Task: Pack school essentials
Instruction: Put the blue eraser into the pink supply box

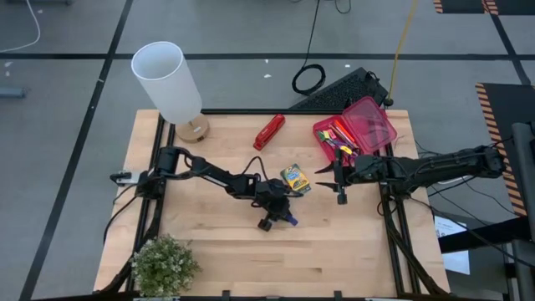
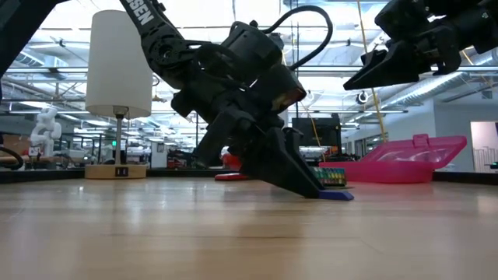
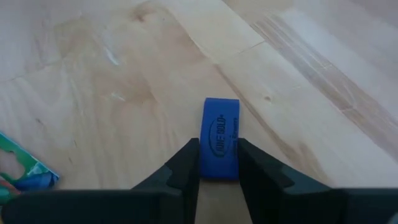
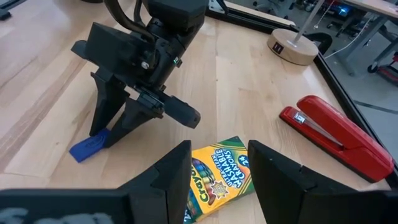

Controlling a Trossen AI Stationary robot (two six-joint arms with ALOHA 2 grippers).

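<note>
Blue eraser pinched at the surface, crayon box just beside it

Fingers of the left claw (image 3: 217,163) are clamped on either side of a blue eraser (image 3: 220,138), which lies flat on the wooden surface (image 1: 217,242) with its printed face up. Seen from above, this claw (image 1: 278,216) sits just below the green-yellow crayon box (image 1: 294,178) — close, but not touching it. From table height the left claw (image 2: 311,187) slants down to the wood, and the eraser (image 2: 336,196) pokes out past the fingertips.

Right of the crayon box hangs the right claw (image 1: 338,182), raised off the surface and partly open with nothing in it; its own camera shows the crayon box (image 4: 217,175) lying face up between its two dark fingers (image 4: 171,177). The same camera catches the eraser (image 4: 89,147) under the left claw (image 4: 107,134), and a red stapler (image 4: 336,134) lying beyond the crayon box.

Up and to the right of the crayon box stands the pink plastic box (image 1: 322,132), lid thrown back — coloured stationery (image 1: 341,140) fills it. A white lamp (image 1: 171,84) stands well to the upper left of the crayon box, with a small potted plant (image 1: 165,265) at the lower left.
</note>
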